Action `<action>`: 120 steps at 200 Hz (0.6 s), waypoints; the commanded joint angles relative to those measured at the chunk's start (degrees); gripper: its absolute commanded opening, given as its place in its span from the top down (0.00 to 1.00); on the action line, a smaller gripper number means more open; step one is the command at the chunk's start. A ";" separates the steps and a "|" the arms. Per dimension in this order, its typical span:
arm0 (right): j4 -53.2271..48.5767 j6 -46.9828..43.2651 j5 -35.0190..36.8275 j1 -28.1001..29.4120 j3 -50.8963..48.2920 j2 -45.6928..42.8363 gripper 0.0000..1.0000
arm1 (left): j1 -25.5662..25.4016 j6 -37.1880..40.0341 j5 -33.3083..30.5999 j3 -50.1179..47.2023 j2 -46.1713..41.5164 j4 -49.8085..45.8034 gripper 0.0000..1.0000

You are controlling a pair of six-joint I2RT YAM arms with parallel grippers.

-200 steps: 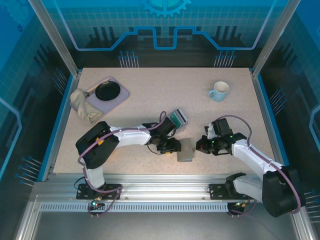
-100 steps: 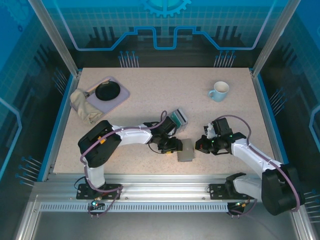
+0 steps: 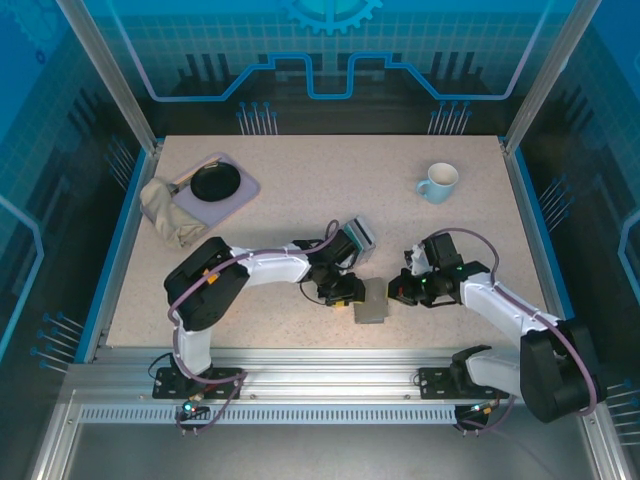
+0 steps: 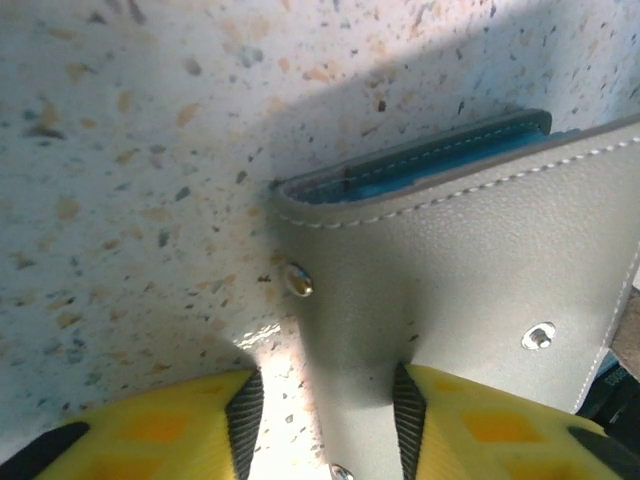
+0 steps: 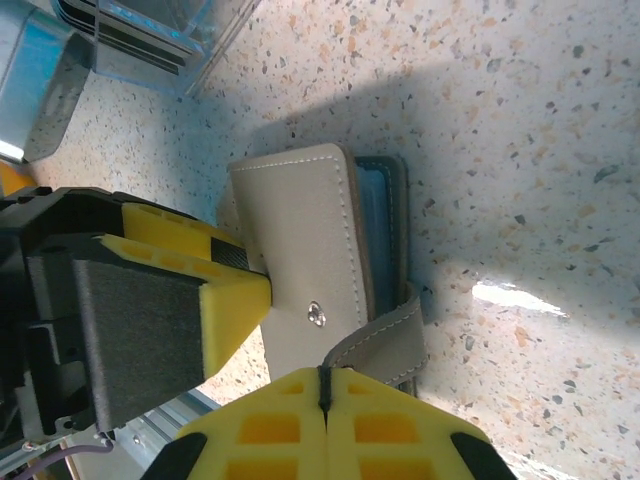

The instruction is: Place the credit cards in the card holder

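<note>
From above, the grey card holder [image 3: 371, 300] lies folded on the surface [image 3: 300, 190] between the left hand [image 3: 350, 294] and right hand [image 3: 398, 291]. Left wrist: its fingers [image 4: 150, 438] stand parted, straddling the holder's edge. Right wrist: its pads [image 5: 260, 430] press together, pinching the holder's strap [image 5: 385, 340].
</note>
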 commanded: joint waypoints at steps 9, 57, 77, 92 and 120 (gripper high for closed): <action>-2.64 -2.04 1.83 -0.75 2.62 0.43 0.99 | -3.66 3.16 -2.78 0.55 6.56 -1.13 0.59; -3.52 -2.71 2.19 -0.54 4.79 1.13 0.99 | -4.35 4.16 -4.65 2.04 7.20 -3.58 0.56; -1.82 -2.55 -0.91 1.36 5.32 2.70 0.99 | -4.53 4.08 -4.78 2.46 7.35 -3.60 0.57; -1.31 -2.94 -2.13 2.63 5.80 5.15 1.00 | -4.67 3.90 -4.87 2.58 7.32 -3.24 0.56; 1.78 -1.78 -3.29 4.69 6.09 8.23 1.00 | -4.79 3.48 -4.56 2.45 7.15 -2.51 0.57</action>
